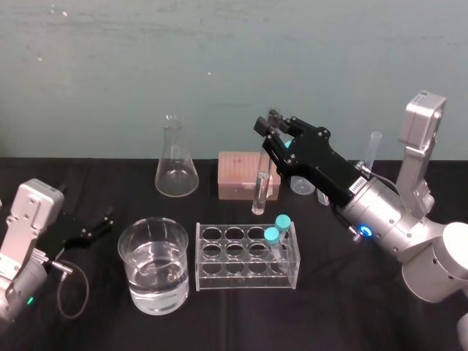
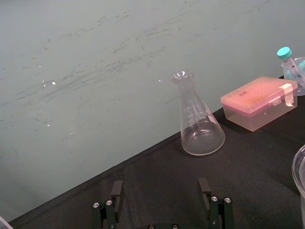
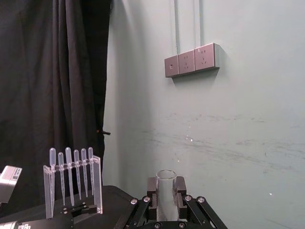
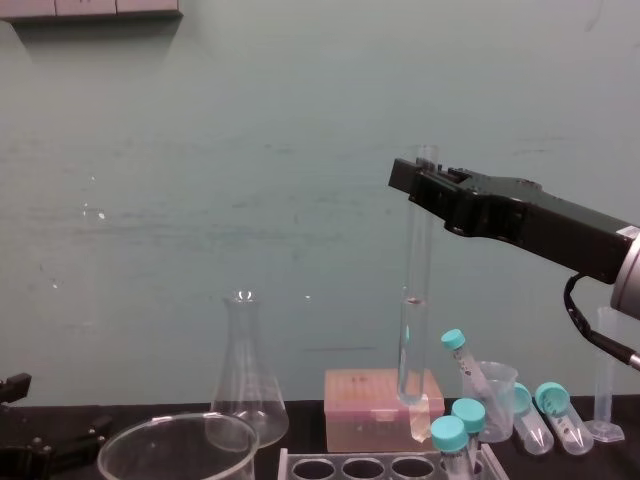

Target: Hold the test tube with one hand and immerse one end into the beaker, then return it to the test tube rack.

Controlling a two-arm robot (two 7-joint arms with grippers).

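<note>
Grips the test tube (image 4: 413, 300) near its open mouth with the right gripper (image 1: 273, 126), jaws narrowed onto the glass, and hangs it close to upright, round end in the air at 12 o'clock of the test tube rack (image 1: 202, 256), in front of the pink box (image 1: 238, 172). Reads as a carry stage; cannot tell whether before the dip or after it. For the dip, travel toward 9 o'clock to the beaker (image 1: 128, 281), part full of clear liquid and just beside the rack. Hold the round end above the 2 teal-capped tubes (image 1: 272, 235) and above the thick rim until centred over the liquid. Lower straight down, wetting only the bottom end and stopping short of the glass floor. Keep the pinch steady against swing or slip of the smooth glass. Leaves the left gripper (image 1: 102, 221) parked, fingers spread wide, at 9 o'clock of the beaker, well out of the path.
</note>
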